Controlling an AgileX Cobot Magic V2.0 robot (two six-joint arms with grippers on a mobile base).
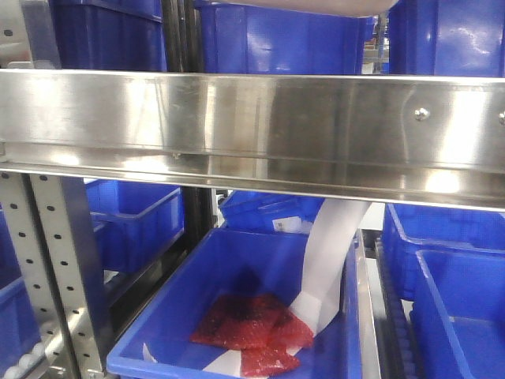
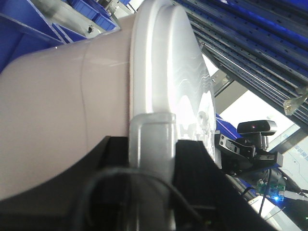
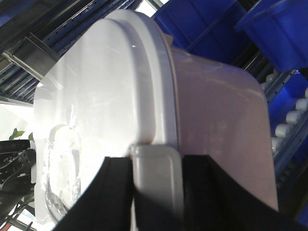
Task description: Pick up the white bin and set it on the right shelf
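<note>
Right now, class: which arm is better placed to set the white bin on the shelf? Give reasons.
Neither alone: left gripper and right gripper each clamp one end of the white bin; use both.

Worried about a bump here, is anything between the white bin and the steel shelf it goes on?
Possibly: blue bins stand close behind the front rail of the steel shelf, right under the white bin above.
</note>
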